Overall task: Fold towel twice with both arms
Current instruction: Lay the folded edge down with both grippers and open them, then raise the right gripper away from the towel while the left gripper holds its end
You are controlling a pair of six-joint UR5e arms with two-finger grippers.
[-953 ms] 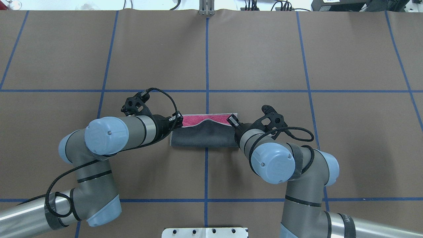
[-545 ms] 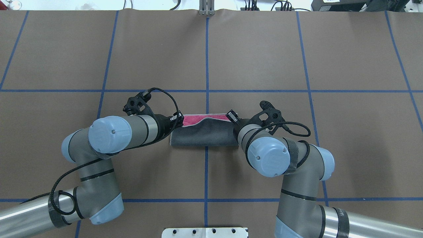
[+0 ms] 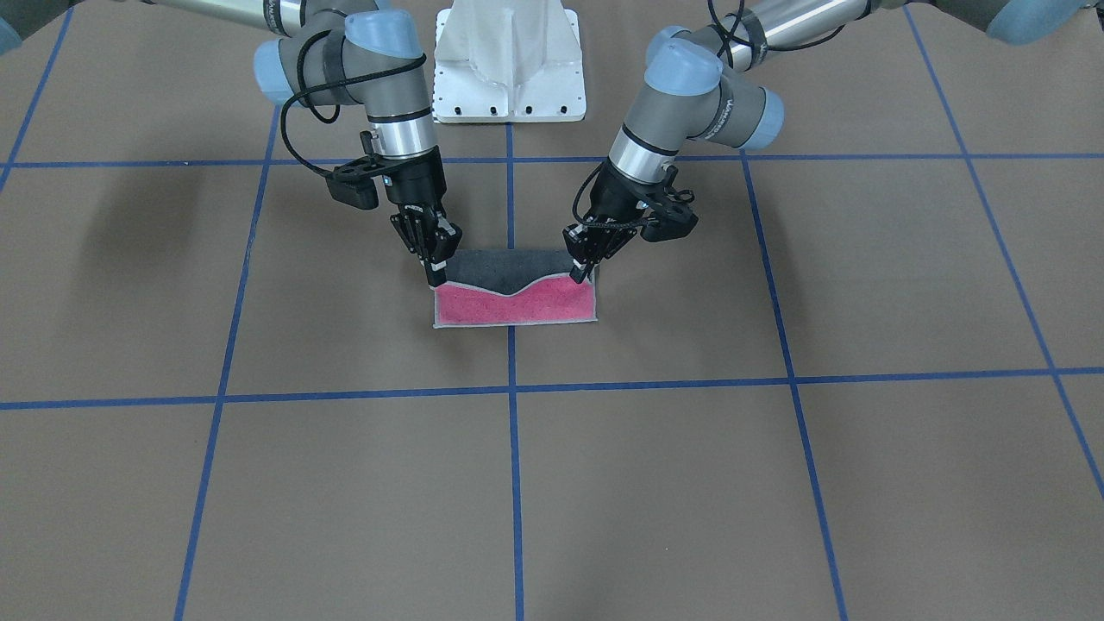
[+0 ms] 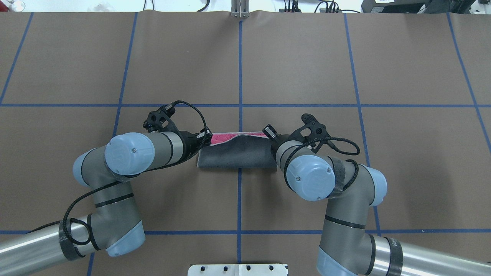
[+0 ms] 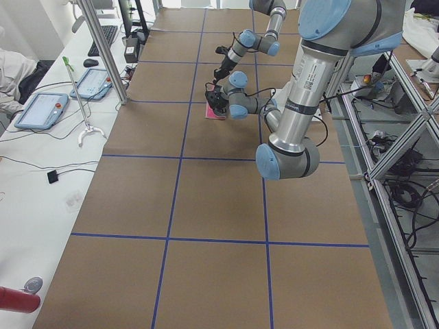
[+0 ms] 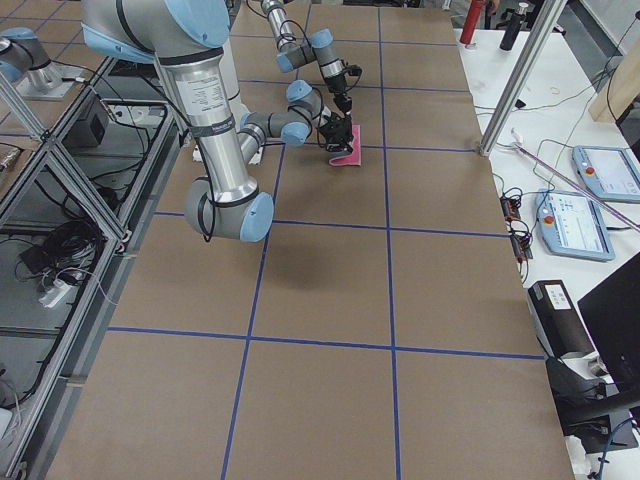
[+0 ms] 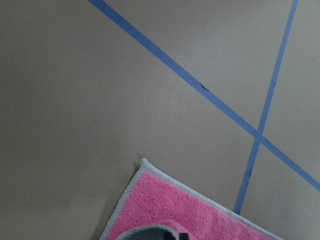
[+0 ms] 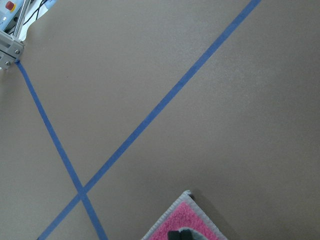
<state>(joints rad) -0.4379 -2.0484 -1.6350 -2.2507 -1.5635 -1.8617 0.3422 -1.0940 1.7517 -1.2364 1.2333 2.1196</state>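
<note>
Both grippers have carried the grey flap of the towel [image 4: 236, 156] only slightly farther up the overhead view since a second ago, so the pink strip showing along its far edge has thinned only a little. At centre-left of that view the left gripper [image 4: 206, 138] has its fingers pinched together on the flap's left corner. Its wrist camera shows the pink face and a pale border corner just ahead, at the bottom of the frame. Mid-frame, the towel lies on the brown table [image 4: 307, 69], straddling the vertical blue tape line [image 4: 240, 76] with its dark grey side up over most of its width. The carried edge sags in the middle between the two held corners. At centre-right the right gripper [image 4: 269, 133] is likewise closed on the other corner. This looks like the close of the first fold. To finish it well, I judge the grippers should draw slightly apart to take out the sag, then advance at the same pace until the carried border meets the far border. They should lower together and only then let go, so that neither corner lands short or skewed.
</note>
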